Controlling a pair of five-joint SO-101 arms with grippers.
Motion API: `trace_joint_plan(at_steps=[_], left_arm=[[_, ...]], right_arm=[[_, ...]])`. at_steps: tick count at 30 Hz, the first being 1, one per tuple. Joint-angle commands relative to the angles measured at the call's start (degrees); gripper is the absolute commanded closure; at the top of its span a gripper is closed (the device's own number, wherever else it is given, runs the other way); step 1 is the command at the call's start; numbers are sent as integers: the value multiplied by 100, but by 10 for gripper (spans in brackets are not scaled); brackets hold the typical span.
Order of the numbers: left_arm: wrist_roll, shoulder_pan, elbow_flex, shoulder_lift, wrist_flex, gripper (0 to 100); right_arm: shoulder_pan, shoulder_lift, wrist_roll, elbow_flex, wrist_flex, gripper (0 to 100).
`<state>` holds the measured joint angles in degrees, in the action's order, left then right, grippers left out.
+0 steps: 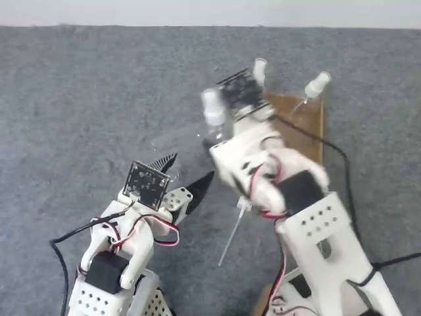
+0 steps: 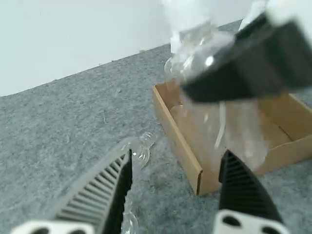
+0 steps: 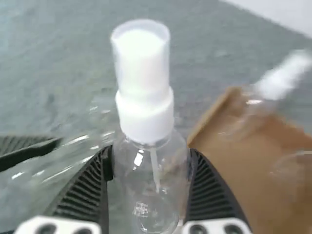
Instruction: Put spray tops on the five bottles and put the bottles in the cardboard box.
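Clamping a clear plastic bottle with white spray top (image 3: 144, 102) between its fingers, right gripper (image 3: 150, 165) sits upper centre of the high view, just beside brown cardboard box (image 1: 310, 128); left gripper (image 1: 191, 168) lower left, fingers wide apart.

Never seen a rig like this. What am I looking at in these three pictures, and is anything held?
Two small robot arms, left and right, stand at a grey mat. One picture looks down from above; the other two come from cameras on the wrists. The right gripper is shut on a clear bottle with a spray top; the left gripper is open, empty. A capped bottle and another stand at the cardboard box. On the mat lie a loose top and an uncapped bottle.
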<state>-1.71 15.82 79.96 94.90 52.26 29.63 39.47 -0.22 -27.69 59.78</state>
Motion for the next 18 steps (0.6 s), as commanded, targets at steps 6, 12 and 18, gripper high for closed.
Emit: trace_joint_plan(at_steps=[6, 12, 18], left_arm=[[-44, 9, -22, 105, -123, 799], [-44, 0, -13, 105, -114, 887], [-44, 0, -13, 105, -105, 945]], right_arm=[[-919, 251, 97, -246, -1138, 992], [-954, 251, 97, -1705, -3160, 992], [-936, 233, 97, -2558, -4330, 992]])
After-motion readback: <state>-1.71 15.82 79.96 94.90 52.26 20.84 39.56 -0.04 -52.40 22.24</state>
